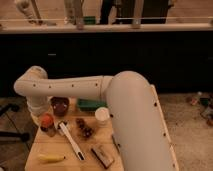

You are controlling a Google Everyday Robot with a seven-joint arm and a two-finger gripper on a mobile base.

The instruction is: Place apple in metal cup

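The robot's arm [95,90] is a thick, smooth, off-white tube with rounded joints and a row of small dark dots along its side, while its gripper [40,119], at the frame's left, is mostly hidden.

One apple [46,120], one maroon bowl [60,105], one white cup [102,115], one banana [50,158], one berry cluster [84,128].

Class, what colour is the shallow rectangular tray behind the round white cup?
Green, in the camera view. The gripper is hidden beneath the arm's elbow.
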